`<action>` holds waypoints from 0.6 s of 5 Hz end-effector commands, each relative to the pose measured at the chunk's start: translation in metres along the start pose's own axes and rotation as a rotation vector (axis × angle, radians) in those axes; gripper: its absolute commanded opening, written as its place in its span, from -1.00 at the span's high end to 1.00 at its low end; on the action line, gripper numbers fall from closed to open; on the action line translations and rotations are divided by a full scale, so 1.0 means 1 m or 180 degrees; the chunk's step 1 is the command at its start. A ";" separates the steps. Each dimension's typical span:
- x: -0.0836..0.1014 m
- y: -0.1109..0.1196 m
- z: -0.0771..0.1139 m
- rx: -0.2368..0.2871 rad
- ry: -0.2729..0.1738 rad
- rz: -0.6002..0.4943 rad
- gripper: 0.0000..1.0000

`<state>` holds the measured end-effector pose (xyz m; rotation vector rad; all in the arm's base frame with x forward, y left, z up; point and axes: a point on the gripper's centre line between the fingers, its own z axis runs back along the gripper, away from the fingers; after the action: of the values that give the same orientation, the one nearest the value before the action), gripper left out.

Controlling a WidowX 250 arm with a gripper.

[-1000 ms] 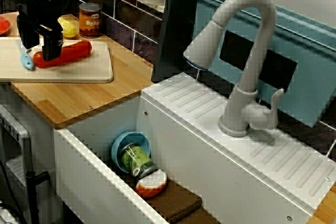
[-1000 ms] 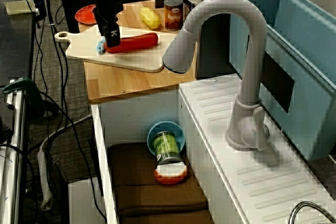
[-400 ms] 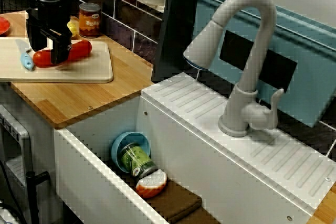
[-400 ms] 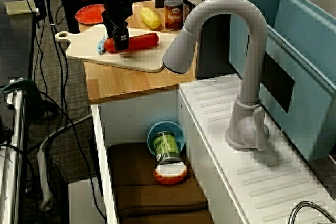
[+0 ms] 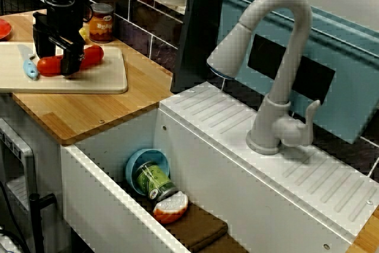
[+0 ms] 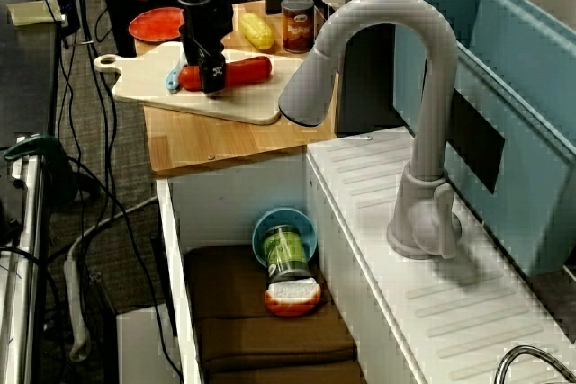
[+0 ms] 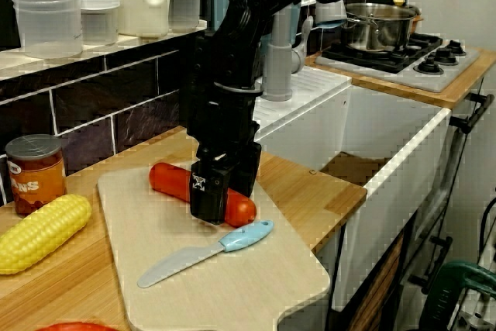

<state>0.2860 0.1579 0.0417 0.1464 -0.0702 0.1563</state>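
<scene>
The gripper stands over the cutting board with its jaws apart, one finger on each side of the red sausage. The sausage lies flat on the cutting board, crosswise between the fingers. Contact cannot be determined. A knife lies just beside it.

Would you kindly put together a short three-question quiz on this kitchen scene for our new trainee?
1. True or false: the knife lies on the cutting board.
2. Which thing is the gripper directly over? A. the corn B. the red sausage C. the can
3. Fill the gap: the green jar lies on its side in the ____.
Key: 1 true; 2 B; 3 sink.
</scene>
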 end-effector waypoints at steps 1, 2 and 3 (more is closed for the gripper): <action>0.015 0.000 0.009 0.0136 -0.0087 0.0002 -1.00; 0.017 0.004 0.012 0.0194 -0.0094 0.0090 1.00; 0.015 0.004 0.015 0.0164 -0.0116 0.0066 1.00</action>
<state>0.2922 0.1579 0.0410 0.1795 -0.0526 0.1714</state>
